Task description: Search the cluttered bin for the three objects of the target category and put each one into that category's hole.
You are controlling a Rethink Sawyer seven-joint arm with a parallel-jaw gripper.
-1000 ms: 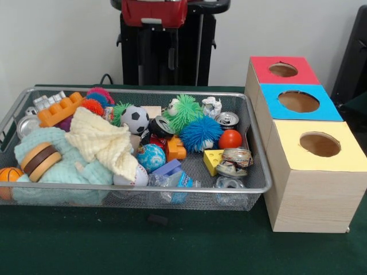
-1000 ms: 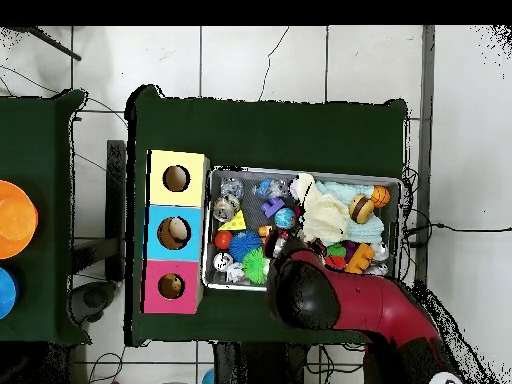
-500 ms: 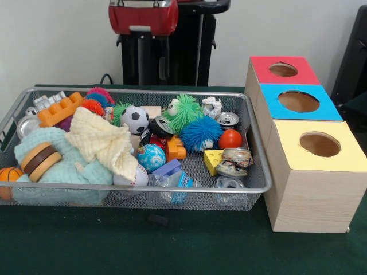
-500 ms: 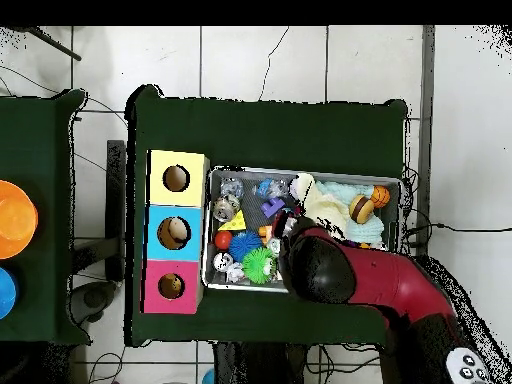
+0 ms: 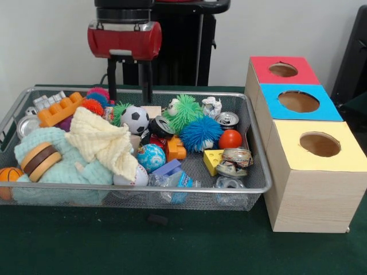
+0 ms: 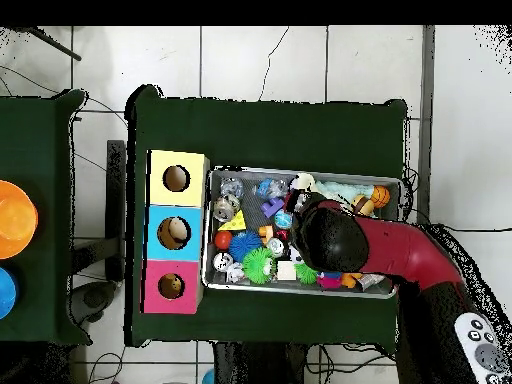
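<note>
1. The Sawyer's gripper (image 5: pixel 129 98) now hangs over the left-middle part of the mesh bin (image 5: pixel 261 186), its two dark fingers (image 5: pixel 112 80) spread apart and holding nothing. A second ago only its red housing showed at the top edge; since then it has dropped and slid left.

2. Its tips stand just above the soccer ball (image 5: pixel 135 119) and the cream knitted cloth (image 5: pixel 103 140), beside the orange building block (image 5: pixel 59 109). No contact is visible.

3. From overhead, the arm (image 6: pixel 345 238) has swung across the bin and now covers the cloth end that lay open before.

4. Which category is wanted cannot be told. Balls look like candidates: the soccer ball, a globe ball (image 5: pixel 151 157), a red ball (image 5: pixel 230 138), and a basketball (image 5: pixel 8 175) at the near left.

5. The three holes, red (image 5: pixel 282 70), blue (image 5: pixel 298 101) and yellow (image 5: pixel 320 144), wait to the side; judged from this, the search is just starting and a first pick is being lined up.
</note>
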